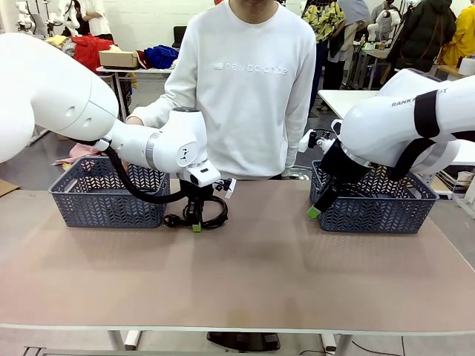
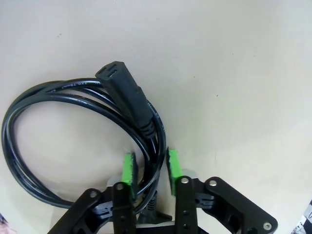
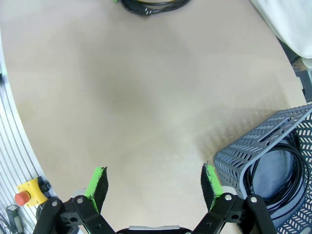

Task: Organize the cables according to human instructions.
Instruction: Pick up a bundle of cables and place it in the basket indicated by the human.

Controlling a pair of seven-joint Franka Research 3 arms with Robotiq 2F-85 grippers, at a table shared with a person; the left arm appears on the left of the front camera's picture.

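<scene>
On the table just right of the left basket (image 1: 104, 194), the coiled cable (image 2: 73, 131) lies limp and light, likely to sag, so pinching several strands together suits it. Left gripper (image 2: 150, 168) is closed on those strands; right gripper (image 3: 155, 183) hangs wide open, empty.

Two grey perforated baskets stand on the table: one at left (image 1: 107, 194), one at right (image 1: 375, 202). Two coiled black cables are visible: one on the table at centre (image 1: 209, 211), another inside the right basket (image 3: 278, 180). One person (image 1: 251, 81) stands behind.
</scene>
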